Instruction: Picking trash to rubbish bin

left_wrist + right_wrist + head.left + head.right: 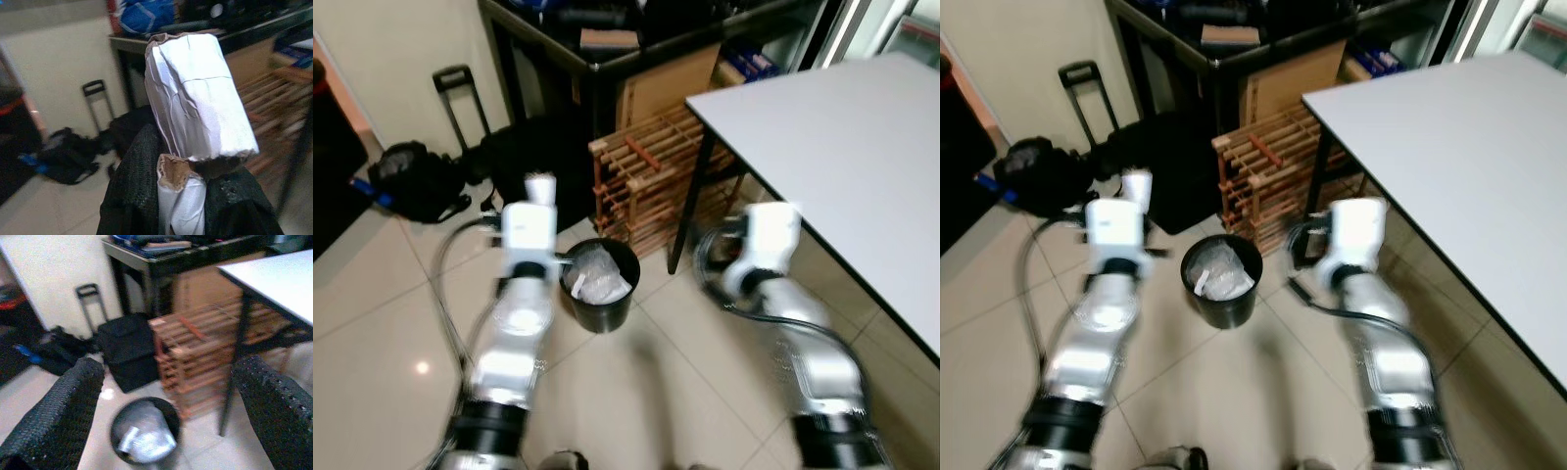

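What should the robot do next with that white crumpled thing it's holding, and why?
Probably move forward until the left hand is over the black bin, then let go. It grips the white crumpled trash, but is still short of the bin, not above its opening.

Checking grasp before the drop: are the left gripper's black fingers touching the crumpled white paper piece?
Touching. In the left wrist view the left gripper's black fingers clamp the crumpled white paper piece at its lower end, with no gap visible.

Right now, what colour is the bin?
Black bin, clearest in the left eye view.
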You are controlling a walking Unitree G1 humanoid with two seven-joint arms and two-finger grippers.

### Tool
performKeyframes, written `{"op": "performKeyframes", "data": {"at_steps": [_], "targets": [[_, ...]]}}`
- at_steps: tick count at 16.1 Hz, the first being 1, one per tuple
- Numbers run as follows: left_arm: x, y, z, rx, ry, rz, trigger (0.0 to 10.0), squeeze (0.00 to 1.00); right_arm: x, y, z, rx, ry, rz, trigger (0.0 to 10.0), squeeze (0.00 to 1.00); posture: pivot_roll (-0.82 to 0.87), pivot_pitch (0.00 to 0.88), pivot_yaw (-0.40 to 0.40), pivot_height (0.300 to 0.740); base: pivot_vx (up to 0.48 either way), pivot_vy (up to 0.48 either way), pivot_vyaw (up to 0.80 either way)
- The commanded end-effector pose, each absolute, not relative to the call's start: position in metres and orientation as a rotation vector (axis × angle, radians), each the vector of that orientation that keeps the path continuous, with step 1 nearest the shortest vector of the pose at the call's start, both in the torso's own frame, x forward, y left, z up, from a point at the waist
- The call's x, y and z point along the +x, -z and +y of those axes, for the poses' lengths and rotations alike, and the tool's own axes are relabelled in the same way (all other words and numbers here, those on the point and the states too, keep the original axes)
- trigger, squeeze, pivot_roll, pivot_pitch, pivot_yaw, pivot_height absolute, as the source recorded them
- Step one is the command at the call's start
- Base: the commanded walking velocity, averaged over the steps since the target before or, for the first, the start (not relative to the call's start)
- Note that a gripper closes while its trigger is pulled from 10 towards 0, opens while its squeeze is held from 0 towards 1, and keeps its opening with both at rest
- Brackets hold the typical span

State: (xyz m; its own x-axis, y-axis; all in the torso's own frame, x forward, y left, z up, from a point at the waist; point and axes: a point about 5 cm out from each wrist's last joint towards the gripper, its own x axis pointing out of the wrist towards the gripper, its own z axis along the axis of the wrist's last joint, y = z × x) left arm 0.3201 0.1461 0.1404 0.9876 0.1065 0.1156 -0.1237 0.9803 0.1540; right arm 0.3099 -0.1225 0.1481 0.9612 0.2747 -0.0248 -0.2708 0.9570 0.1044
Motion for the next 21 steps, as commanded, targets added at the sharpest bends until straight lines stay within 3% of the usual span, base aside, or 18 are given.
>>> {"op": "performKeyframes", "data": {"at_steps": [1,21], "targets": [[0.3194,-0.1389,0.1367,0.148,-0.092,-0.099,10.0,0.00,0.3094,-0.1465,-0.1335,0.096,-0.246,0.050,10.0,0.00,-0.04,0.154,0.010,0.740,0.379,0.000,0.00],[0.3207,-0.1381,0.1333,0.149,-0.072,-0.093,10.0,0.00,0.3086,-0.1444,-0.1300,0.097,-0.252,0.046,10.0,0.00,-0.05,0.128,0.019,0.740,0.400,0.000,-0.06]]}}
